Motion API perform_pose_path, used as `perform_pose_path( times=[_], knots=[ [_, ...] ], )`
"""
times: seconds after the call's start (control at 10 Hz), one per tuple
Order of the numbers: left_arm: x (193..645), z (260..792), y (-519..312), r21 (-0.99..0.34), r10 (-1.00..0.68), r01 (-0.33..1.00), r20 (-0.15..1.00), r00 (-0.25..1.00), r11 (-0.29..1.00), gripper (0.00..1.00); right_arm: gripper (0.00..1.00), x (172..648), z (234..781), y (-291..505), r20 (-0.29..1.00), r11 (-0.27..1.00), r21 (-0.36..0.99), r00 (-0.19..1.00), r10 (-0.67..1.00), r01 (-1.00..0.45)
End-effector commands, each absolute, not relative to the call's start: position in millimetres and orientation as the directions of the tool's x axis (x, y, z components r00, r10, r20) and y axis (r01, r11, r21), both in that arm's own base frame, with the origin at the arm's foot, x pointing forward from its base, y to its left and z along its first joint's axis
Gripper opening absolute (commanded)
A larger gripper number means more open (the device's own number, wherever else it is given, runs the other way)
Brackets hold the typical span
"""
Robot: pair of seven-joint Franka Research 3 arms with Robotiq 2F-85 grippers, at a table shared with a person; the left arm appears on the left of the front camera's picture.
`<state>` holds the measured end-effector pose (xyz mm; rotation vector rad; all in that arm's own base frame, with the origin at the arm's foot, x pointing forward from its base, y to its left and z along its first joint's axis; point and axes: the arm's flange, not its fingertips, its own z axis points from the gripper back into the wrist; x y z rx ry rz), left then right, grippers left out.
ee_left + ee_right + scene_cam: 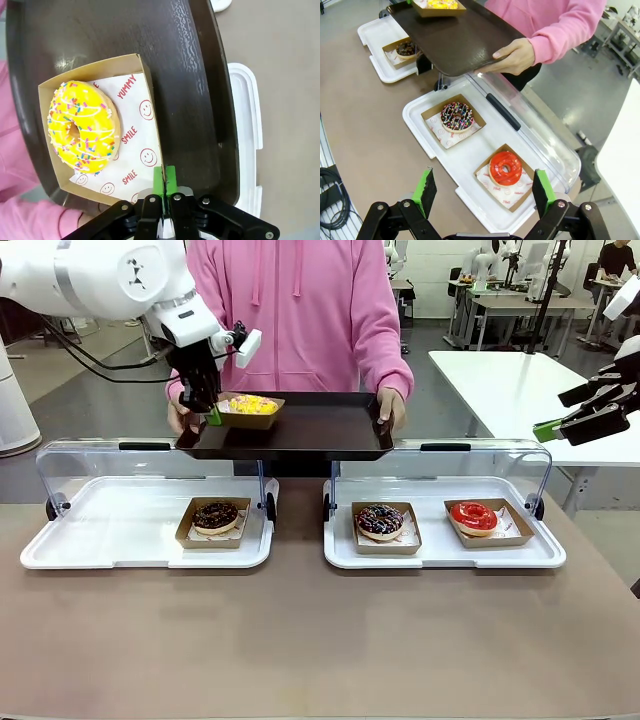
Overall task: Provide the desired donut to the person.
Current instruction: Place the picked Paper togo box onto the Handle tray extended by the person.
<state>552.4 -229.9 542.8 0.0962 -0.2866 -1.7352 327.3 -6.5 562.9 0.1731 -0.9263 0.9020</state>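
The person (300,300) in a pink hoodie stands at the far side, both hands holding a dark serving tray (310,430) (192,75) (455,45). Just above its left part hangs a cardboard tray (250,421) (135,130) carrying a yellow sprinkled donut (252,403) (82,126) (441,4). My left gripper (213,417) (164,181) is shut, its green pads pinching that cardboard tray's side wall near a corner. Off the table's right side, my right gripper (555,413) (482,192) hangs open with nothing between its fingers, above the right white tray.
Two white trays (100,540) (440,555) with clear lids swung open lie on the brown table. The left one holds a chocolate donut (215,517). The right one holds a dark sprinkled donut (380,521) (457,116) and a red donut (473,516) (505,168). A white table (520,380) stands at the right.
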Motion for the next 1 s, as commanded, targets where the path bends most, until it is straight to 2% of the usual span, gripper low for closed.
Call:
perform_pose_path(
  times=[0.0, 0.2, 0.3, 0.4, 0.5, 0.6, 0.7, 0.9],
  knots=[
    [556.5, 537.6, -231.7, 0.239, -0.977, 0.963, 0.143, -0.158, -0.120, 0.01, 1.00, 327.8, 561.7, -7.3, 0.751, 0.630, -0.229, 0.278, 0.600, -0.742],
    [560.4, 529.6, -235.2, 0.223, -0.981, 0.968, 0.129, -0.143, -0.112, 0.01, 1.00, 327.8, 561.7, -7.3, 0.751, 0.630, -0.229, 0.278, 0.600, -0.742],
    [559.0, 532.4, -236.0, 0.240, -0.984, 0.965, 0.113, -0.136, -0.106, 0.59, 1.00, 327.8, 561.7, -7.3, 0.751, 0.630, -0.229, 0.278, 0.600, -0.742],
    [557.0, 537.3, -236.7, 0.234, -0.986, 0.967, 0.105, -0.129, -0.102, 0.59, 1.00, 327.8, 561.7, -7.3, 0.751, 0.630, -0.229, 0.278, 0.600, -0.742],
    [556.0, 540.2, -236.9, 0.230, -0.986, 0.968, 0.107, -0.128, -0.101, 1.00, 1.00, 327.8, 561.7, -7.3, 0.751, 0.630, -0.229, 0.278, 0.600, -0.742],
    [555.7, 543.8, -235.0, 0.214, -0.988, 0.973, 0.110, -0.112, -0.087, 0.61, 1.00, 327.8, 561.7, -7.3, 0.751, 0.630, -0.229, 0.278, 0.600, -0.742],
    [555.9, 547.4, -232.7, 0.194, -0.989, 0.978, 0.114, -0.099, -0.075, 1.00, 1.00, 327.8, 561.7, -7.3, 0.751, 0.630, -0.229, 0.278, 0.600, -0.742],
    [556.0, 553.2, -227.8, 0.174, -0.989, 0.982, 0.114, -0.092, -0.072, 1.00, 1.00, 327.8, 561.7, -7.3, 0.751, 0.630, -0.229, 0.278, 0.600, -0.742]
  ],
)
